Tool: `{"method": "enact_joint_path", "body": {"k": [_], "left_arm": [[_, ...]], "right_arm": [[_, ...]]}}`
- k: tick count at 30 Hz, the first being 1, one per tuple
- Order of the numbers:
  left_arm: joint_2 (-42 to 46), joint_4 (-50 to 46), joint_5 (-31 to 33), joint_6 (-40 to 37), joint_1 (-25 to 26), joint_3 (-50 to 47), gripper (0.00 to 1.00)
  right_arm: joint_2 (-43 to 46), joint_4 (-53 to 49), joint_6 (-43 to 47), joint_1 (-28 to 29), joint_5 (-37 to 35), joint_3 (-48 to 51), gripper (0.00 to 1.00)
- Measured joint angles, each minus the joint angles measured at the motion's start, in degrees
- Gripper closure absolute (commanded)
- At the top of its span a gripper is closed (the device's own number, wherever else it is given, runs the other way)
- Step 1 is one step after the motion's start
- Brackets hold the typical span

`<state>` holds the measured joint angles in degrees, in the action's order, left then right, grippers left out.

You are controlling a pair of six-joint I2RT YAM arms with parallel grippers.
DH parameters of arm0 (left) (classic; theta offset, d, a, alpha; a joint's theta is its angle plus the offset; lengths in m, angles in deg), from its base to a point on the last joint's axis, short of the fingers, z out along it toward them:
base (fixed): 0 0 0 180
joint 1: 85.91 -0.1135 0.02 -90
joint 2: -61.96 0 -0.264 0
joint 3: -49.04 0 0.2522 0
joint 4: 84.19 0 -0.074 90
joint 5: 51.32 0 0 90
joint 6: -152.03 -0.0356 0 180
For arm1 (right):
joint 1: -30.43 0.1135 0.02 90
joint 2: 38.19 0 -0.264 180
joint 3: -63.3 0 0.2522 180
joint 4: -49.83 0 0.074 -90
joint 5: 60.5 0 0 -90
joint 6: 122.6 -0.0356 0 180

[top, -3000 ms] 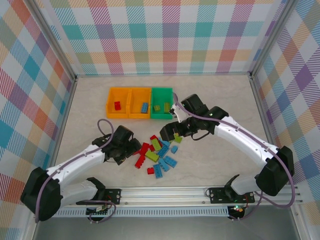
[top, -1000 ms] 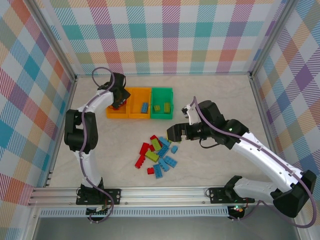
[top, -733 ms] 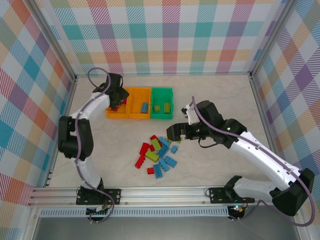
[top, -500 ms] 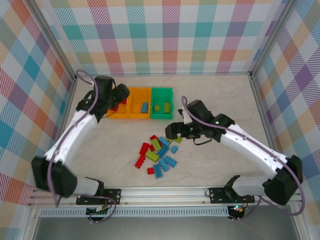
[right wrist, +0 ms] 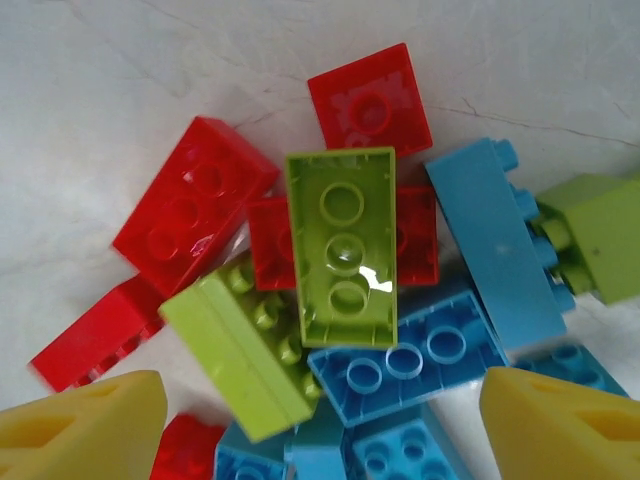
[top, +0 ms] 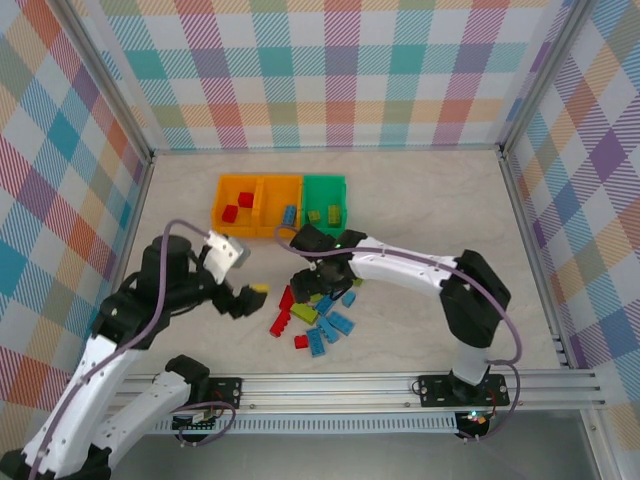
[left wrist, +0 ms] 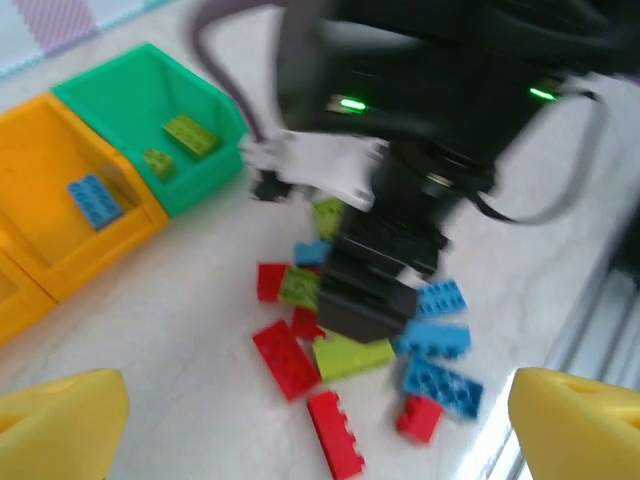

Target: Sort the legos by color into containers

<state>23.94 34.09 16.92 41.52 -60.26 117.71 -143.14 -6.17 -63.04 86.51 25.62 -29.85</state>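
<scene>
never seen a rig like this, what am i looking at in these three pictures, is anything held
These are two robot arms bolted at a table's near edge, each ending in a two-finger gripper with yellow tips. One picture looks down from above and behind them. The other two come from cameras on the wrists, so each shows its own fingertips at the bottom corners. On the table lies a pile of legos, red, blue and lime green; behind it stand three containers, two orange and one green, with a few bricks sorted in. The left gripper is open and empty, beside the pile. The right gripper hovers open over the pile, holding nothing.
</scene>
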Motion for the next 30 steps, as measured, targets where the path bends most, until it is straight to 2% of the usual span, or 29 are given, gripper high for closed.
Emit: {"method": "enact_joint_path", "body": {"k": [3,7,10,18,20,24,30], "left_arm": [[3.2,-4.1,-2.4,-4.7,0.0,-1.2,0.00],[3.7,-4.9,-4.6,-7.6,0.0,-2.5,0.00],[3.7,-4.9,-4.8,-8.4,0.0,-3.6,0.00],[3.0,-4.2,-5.9,-9.0,0.1,-5.0,0.00],[3.1,-3.8,-6.3,-9.1,0.1,-5.3,0.00],[4.7,-2.6,-7.4,-10.1,0.1,-6.6,0.00],[9.6,0.4,-9.3,-10.1,0.1,-9.6,0.00]], "right_arm": [[-3.8,-0.5,0.0,0.3,-2.0,-1.7,0.30],[-6.3,-0.5,0.0,0.5,-3.2,-1.9,0.36],[-6.8,-0.7,0.0,0.5,-3.7,-2.4,0.48],[-8.0,-0.4,-0.5,0.6,-4.5,-2.6,0.64],[-7.9,-0.3,-0.7,0.6,-4.5,-2.6,0.71],[-6.1,0.0,-0.6,0.6,-5.2,-2.1,0.71],[2.9,3.7,1.1,-1.1,-8.1,-1.6,0.73]]}}
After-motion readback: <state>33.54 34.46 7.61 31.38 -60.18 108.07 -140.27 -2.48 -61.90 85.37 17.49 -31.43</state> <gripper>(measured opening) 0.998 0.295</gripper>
